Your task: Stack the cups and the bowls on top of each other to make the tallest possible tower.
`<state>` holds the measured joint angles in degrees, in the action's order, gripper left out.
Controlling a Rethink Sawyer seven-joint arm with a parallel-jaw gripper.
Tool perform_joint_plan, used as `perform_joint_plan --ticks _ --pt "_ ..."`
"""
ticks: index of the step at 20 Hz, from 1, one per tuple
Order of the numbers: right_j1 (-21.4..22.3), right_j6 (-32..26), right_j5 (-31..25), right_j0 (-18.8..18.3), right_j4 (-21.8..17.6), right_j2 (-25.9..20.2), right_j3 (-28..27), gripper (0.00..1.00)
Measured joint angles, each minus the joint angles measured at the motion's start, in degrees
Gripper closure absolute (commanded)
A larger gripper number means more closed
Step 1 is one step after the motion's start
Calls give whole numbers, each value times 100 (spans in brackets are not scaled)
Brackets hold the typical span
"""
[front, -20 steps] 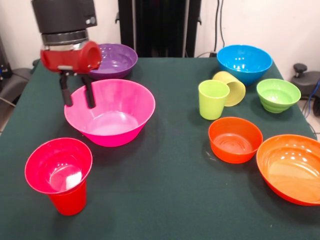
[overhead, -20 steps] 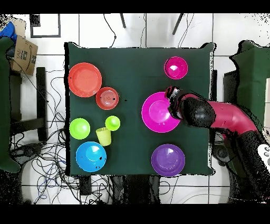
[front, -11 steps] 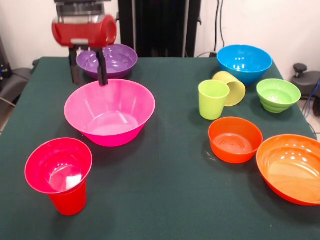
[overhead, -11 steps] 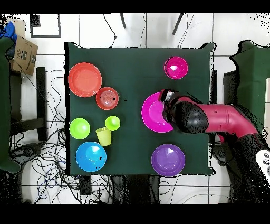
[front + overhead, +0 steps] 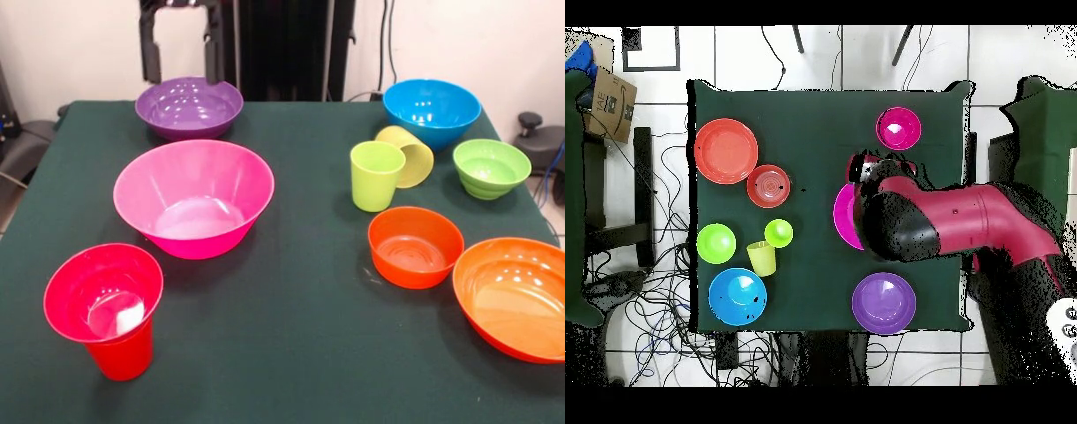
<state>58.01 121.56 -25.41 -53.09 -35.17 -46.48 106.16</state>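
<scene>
I see my pincer (image 5: 181,55) raised high at the left, its two dark fingers (image 5: 150,55) spread apart and empty, hanging above the near side of the large pink bowl. Everything on the dark green cloth-covered desk (image 5: 291,353) is glossy, smooth plastic. The only tower so far is at the near left: a small magenta bowl (image 5: 103,291) sits flared in the mouth of the tapered red cup (image 5: 121,354). Between it and the medium purple bowl stands the large pink bowl (image 5: 193,198), wide and round. To the right, the lime green cup (image 5: 376,176) stands upright with the pale yellow cup (image 5: 409,155) tipped on its side just behind it. Around them are the blue bowl (image 5: 432,111), the ribbed green bowl (image 5: 491,167), the small orange bowl (image 5: 415,246) and the large orange bowl (image 5: 515,298).
</scene>
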Motion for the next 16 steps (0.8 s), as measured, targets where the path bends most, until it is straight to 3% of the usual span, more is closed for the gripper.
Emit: perform_joint_plan --ticks 8,16 --pt "269 0 1 295 -300 -104 89 0" --pt "267 0 70 1175 -806 118 150 0"
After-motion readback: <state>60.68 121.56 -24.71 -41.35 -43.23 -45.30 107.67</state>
